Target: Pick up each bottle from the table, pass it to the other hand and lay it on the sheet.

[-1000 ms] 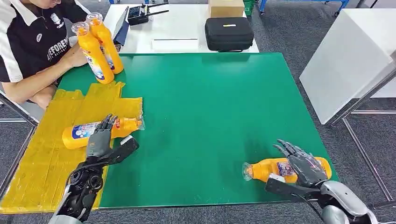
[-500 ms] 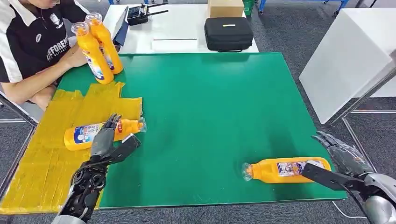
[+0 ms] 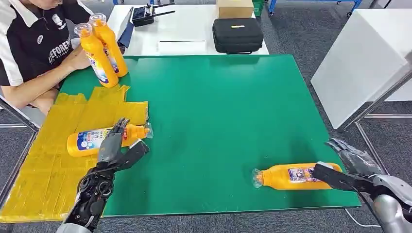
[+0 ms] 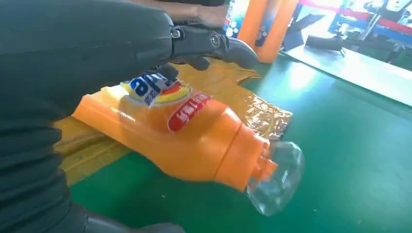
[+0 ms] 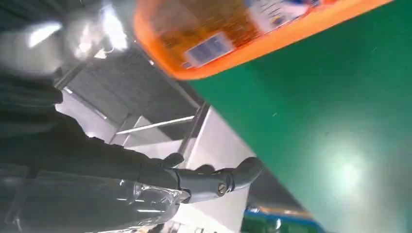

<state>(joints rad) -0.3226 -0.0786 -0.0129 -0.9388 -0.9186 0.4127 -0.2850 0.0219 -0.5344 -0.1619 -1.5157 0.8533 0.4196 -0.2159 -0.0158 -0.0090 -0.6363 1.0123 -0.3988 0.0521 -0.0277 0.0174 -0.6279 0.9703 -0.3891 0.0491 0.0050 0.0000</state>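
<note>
Orange plastic bottle [image 3: 296,176] lying near-right, long axis left-right, cap left | right hand [image 3: 352,162] sitting at base, fingers spread, empty | left hand [image 3: 112,145] resting open over sheet btl [image 3: 104,138]

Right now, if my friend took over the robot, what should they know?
Left hand: open, fingers spread over the bottle on the sheet, not clearly gripping it.
Right hand: open, beside the base of the bottle on the green table, at the table's right edge, not holding it.
The yellow sheet covers the table's left side.
Two upright bottles stand at the far left corner, next to a person's hand.
Done: one bottle lies on the sheet.
Left: pick up the bottle on the table, pass it to the left hand, lay it on the sheet; then the two upright ones.
</note>
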